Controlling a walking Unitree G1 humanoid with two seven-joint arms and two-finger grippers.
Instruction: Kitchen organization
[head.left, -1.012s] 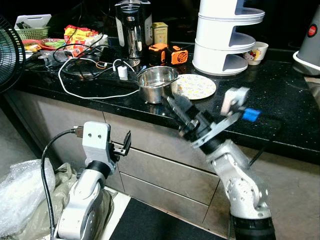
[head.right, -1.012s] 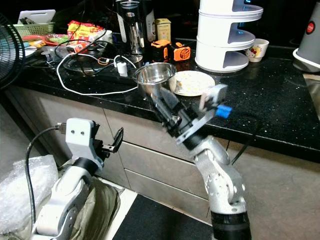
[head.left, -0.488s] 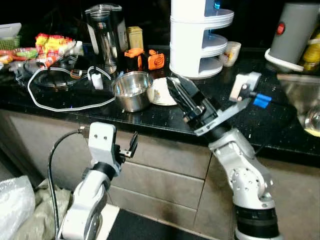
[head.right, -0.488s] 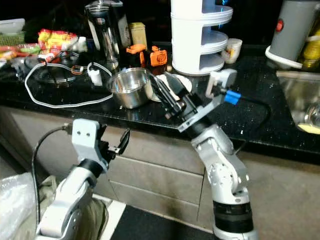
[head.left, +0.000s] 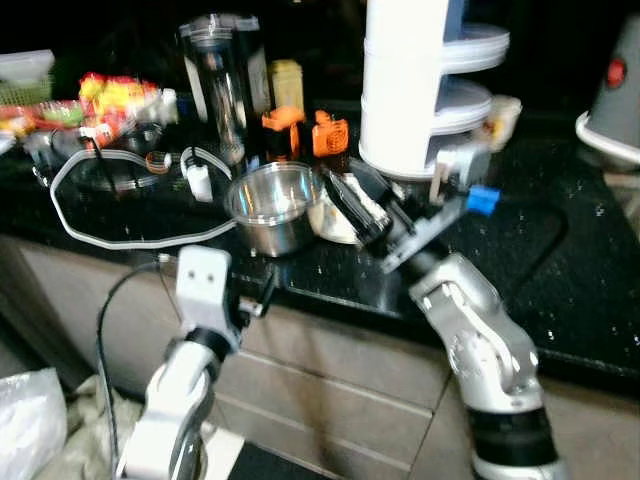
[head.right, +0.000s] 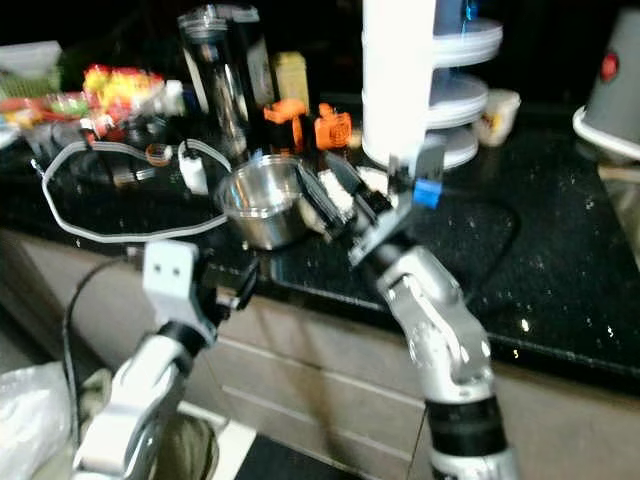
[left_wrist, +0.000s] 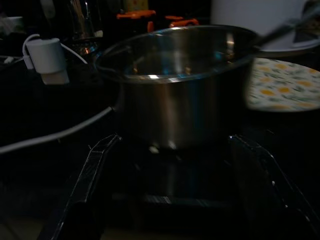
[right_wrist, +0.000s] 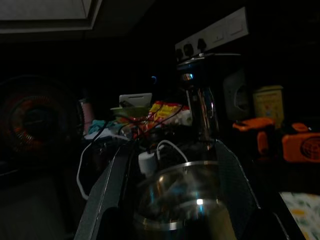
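Observation:
A steel pot (head.left: 272, 205) stands near the front edge of the black counter (head.left: 560, 280), and a flowered plate (left_wrist: 282, 85) lies just to its right. My right gripper (head.left: 340, 195) reaches over the plate, open, with its fingertips beside the pot's right wall. In the right wrist view the pot (right_wrist: 185, 200) sits ahead between the two spread fingers (right_wrist: 112, 190). My left gripper (head.left: 262, 292) is open about level with the counter edge, in front of the pot. The left wrist view looks across at the pot (left_wrist: 180, 100) between its fingers (left_wrist: 92, 185).
A white tiered stand (head.left: 420, 90) rises behind the plate, with a cup (head.left: 500, 110) to its right. A black and silver appliance, orange tools (head.left: 300, 130), a white cable with a charger (head.left: 198, 182) and snack packets (head.left: 110, 95) crowd the counter's left. Drawer fronts (head.left: 350, 370) lie below.
The camera has shifted and come closer. My right gripper has moved from in front of the counter edge to over the plate, beside the pot. My left gripper stays about level with the edge.

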